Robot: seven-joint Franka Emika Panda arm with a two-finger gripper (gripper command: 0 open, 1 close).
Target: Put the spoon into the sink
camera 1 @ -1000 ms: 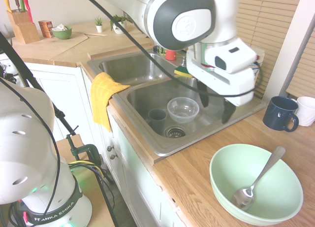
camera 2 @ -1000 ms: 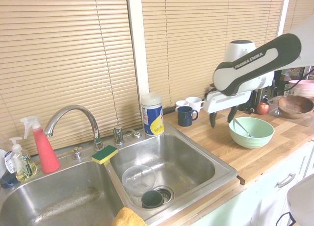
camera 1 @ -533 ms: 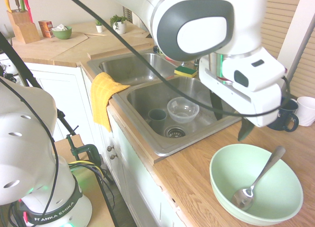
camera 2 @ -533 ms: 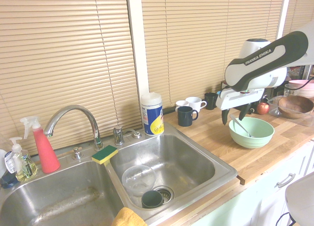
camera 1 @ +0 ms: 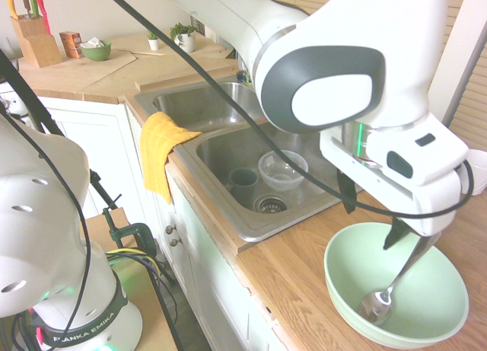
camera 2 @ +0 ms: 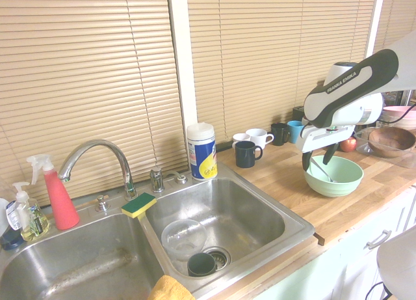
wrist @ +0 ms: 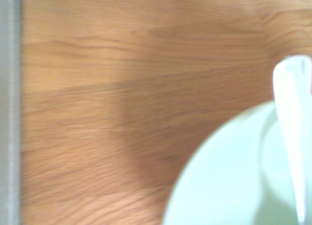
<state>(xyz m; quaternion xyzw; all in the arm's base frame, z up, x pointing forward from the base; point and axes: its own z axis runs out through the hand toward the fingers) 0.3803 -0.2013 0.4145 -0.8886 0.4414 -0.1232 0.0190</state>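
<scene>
The silver spoon (camera 1: 392, 282) leans inside a pale green bowl (camera 1: 358, 286) on the wooden counter, its oval end at the bowl's bottom and its handle (camera 2: 321, 169) against the rim. My gripper (camera 1: 371, 212) hangs open just above the bowl, both dark fingers higher than the rim, close to the handle but apart from it. The wrist view shows the handle (wrist: 291, 122) over the bowl's edge (wrist: 214, 176). The steel double sink (camera 2: 260, 235) lies to the side of the bowl; its basin (camera 1: 236, 149) holds a clear container and a dark cup.
A clear plastic container (camera 2: 182, 237) and a dark cup (camera 2: 201, 264) sit by the drain. A yellow cloth (camera 1: 161, 149) hangs over the sink's front edge. Several mugs (camera 2: 247, 153) and a wipes canister (camera 2: 201, 150) stand behind; a wooden bowl (camera 2: 390, 140) sits beyond the green one.
The arm has swung from over the sink's edge across the counter and down to the green bowl. The gripper stayed open; the spoon has not moved.
</scene>
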